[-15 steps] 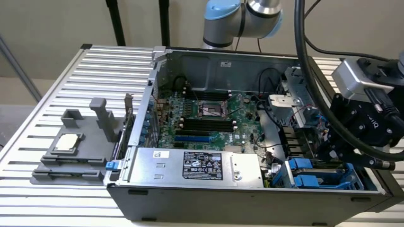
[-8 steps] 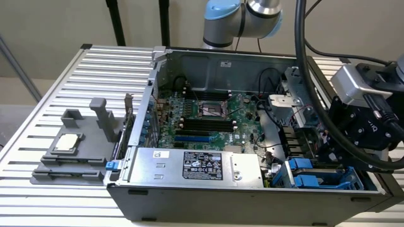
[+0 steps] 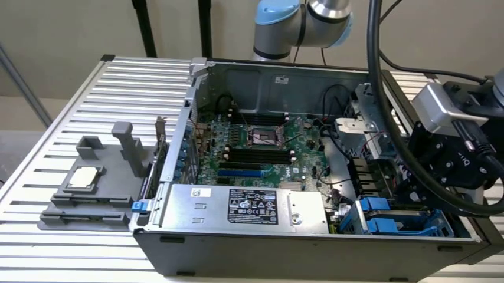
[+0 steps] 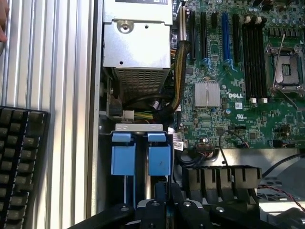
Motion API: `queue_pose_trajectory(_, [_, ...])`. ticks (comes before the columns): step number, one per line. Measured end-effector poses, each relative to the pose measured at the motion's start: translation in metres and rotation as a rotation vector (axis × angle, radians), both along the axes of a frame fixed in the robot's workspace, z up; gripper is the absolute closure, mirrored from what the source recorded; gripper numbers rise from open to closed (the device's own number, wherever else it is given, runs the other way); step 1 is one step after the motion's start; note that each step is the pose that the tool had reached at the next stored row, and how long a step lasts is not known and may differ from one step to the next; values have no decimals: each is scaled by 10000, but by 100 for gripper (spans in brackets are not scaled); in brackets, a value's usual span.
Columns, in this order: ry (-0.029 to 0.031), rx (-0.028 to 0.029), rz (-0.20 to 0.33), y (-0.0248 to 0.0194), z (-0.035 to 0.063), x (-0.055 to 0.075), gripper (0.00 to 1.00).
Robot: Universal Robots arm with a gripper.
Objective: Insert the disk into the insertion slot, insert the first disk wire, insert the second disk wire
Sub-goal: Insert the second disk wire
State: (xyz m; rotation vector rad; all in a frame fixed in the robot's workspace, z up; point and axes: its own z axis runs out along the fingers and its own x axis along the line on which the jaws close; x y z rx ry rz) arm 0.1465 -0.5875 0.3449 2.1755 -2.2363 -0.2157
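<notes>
One disk sitting at its slot, claw closed

Nearest, the claw (image 4: 164, 202) is shut on the blue-framed disk (image 4: 159, 160) in the bay. Beyond, loose wires (image 4: 178, 71) are crowding the power supply (image 4: 137, 43); snagging one could be dragging it off the motherboard (image 4: 238, 81).
</notes>
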Motion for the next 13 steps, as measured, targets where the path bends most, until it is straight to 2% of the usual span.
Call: queue_pose_trajectory(13, [0, -3, 0, 0, -29, 13, 84])
